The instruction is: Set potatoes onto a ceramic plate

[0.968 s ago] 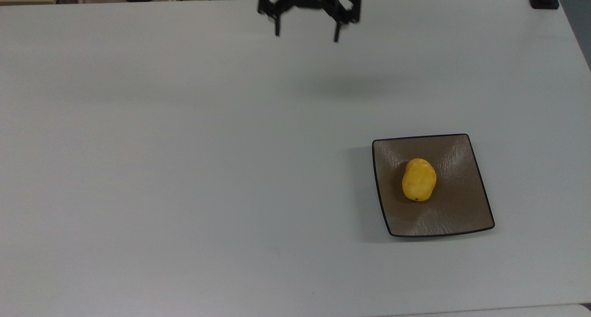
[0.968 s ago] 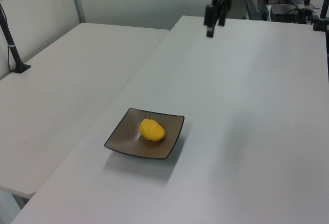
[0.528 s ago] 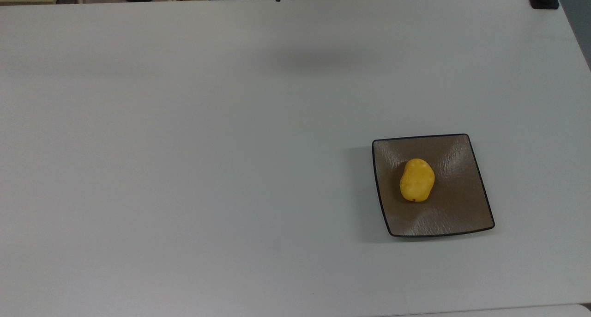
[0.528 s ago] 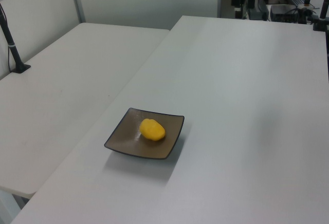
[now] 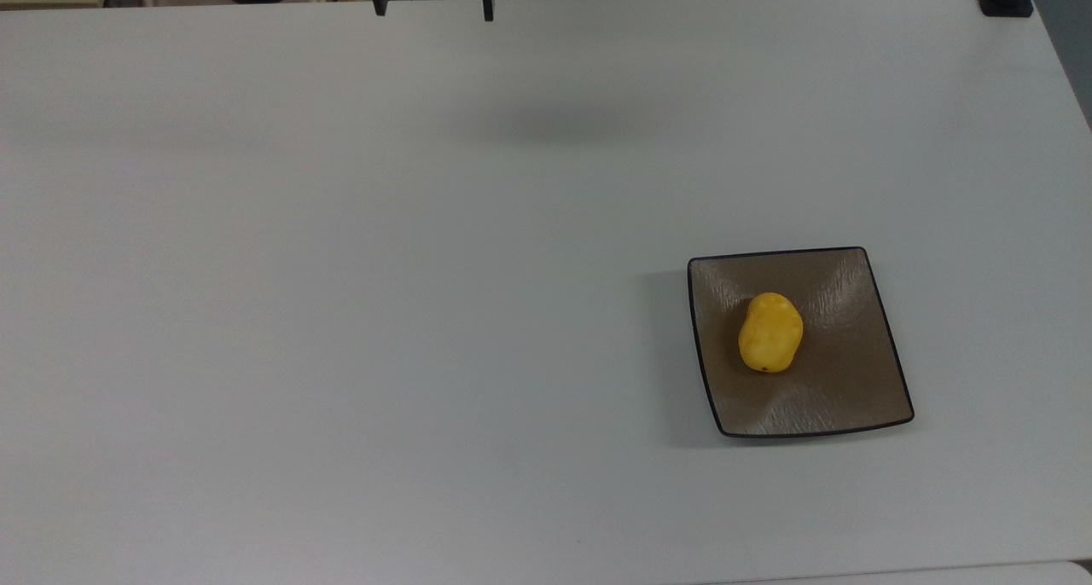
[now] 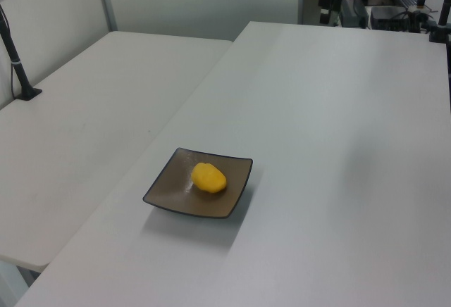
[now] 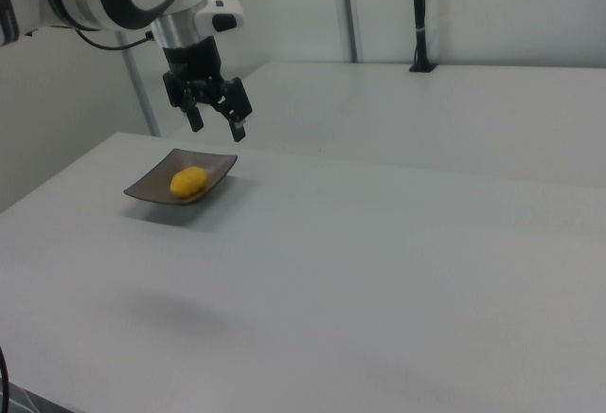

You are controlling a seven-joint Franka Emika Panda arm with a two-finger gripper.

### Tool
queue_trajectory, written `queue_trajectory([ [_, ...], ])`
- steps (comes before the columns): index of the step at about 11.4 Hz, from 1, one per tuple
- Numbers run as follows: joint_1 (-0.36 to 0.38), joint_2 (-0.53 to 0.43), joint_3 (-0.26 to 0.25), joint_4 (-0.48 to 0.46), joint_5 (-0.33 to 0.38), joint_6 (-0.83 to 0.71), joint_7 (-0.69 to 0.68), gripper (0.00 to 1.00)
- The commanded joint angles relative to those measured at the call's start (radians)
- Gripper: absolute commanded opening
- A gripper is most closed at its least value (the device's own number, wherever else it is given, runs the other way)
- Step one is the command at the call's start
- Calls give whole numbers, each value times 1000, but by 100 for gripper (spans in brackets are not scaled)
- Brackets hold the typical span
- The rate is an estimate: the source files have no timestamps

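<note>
The white table point(image 5: 341, 312) is bare around the plate point(image 5: 853, 397); the potato point(image 5: 770, 333) lies at the plate's middle; nothing stands between them and the end effector point(image 7: 217, 123), which hangs high above the table, fingers spread and empty, pointing down.

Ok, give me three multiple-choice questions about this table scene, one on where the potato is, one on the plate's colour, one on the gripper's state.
1. Where does the small yellow oval potato lie?
A. on the bare table
B. on the square glossy brown ceramic plate
C. in the gripper

2. What colour is the plate's rim?
A. black
B. white
C. red

3. How is the black two-finger gripper?
A. shut on the potato
B. open and empty
C. resting on the plate

Answers: 1 B, it sits mid-plate; 2 A, a thin black edge; 3 B, fingers apart in the air.
</note>
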Motion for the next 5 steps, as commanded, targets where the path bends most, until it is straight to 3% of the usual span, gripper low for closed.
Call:
queue_trajectory([
  [1, 24, -72, -15, -97, 32, 63, -21, 100],
  [5, 23, -65, -14, -92, 36, 65, -19, 100],
])
